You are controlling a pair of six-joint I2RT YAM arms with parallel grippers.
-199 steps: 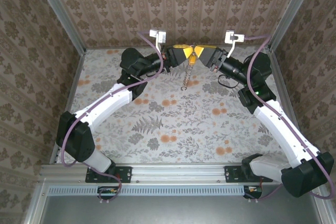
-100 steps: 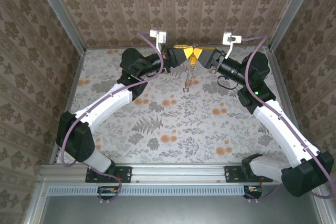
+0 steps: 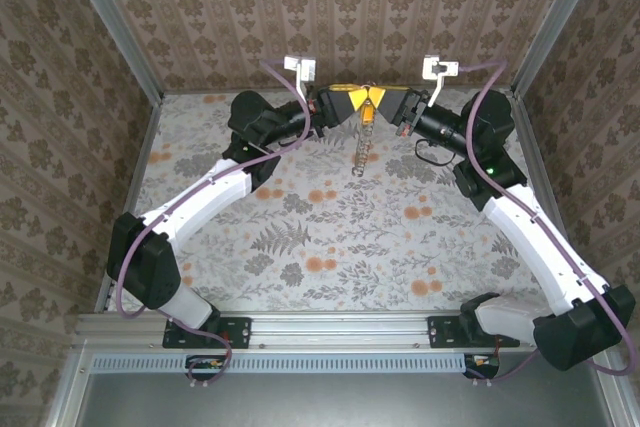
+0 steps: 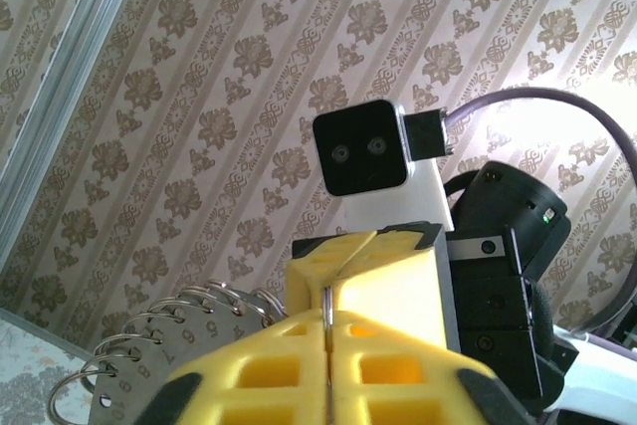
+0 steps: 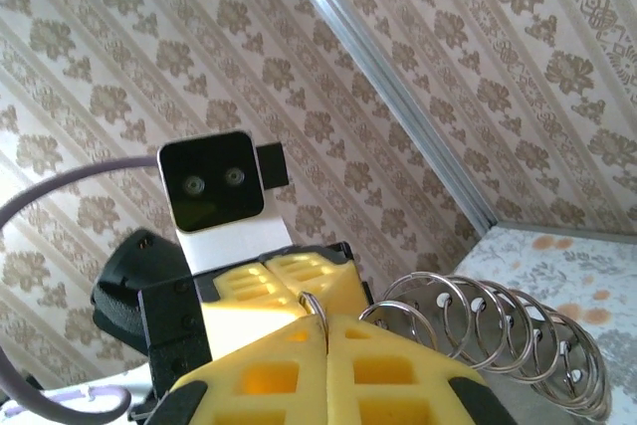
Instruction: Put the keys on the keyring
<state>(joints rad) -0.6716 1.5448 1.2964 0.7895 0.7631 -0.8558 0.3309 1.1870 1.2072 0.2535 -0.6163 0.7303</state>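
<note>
My left gripper (image 3: 356,100) and right gripper (image 3: 380,100) meet tip to tip high at the back of the table. Both are shut on one thin silvery ring of the keyring (image 5: 311,302), which is pinched in the seams of their yellow fingers. In the left wrist view that ring shows edge-on (image 4: 327,314) between the left fingertips. From it hangs the rest of the keyring (image 3: 360,147), a string of several wire rings (image 5: 498,335) through a numbered metal strip (image 4: 129,385). The keys are hidden; I cannot make one out.
The floral tabletop (image 3: 330,237) lies well below the grippers. Patterned walls with aluminium posts (image 3: 110,22) close in the back and sides. Purple cables (image 3: 495,87) loop off both wrists.
The right gripper's jaws have closed onto the ring. The right wrist has barely moved, and the hanging rings have swung slightly.
</note>
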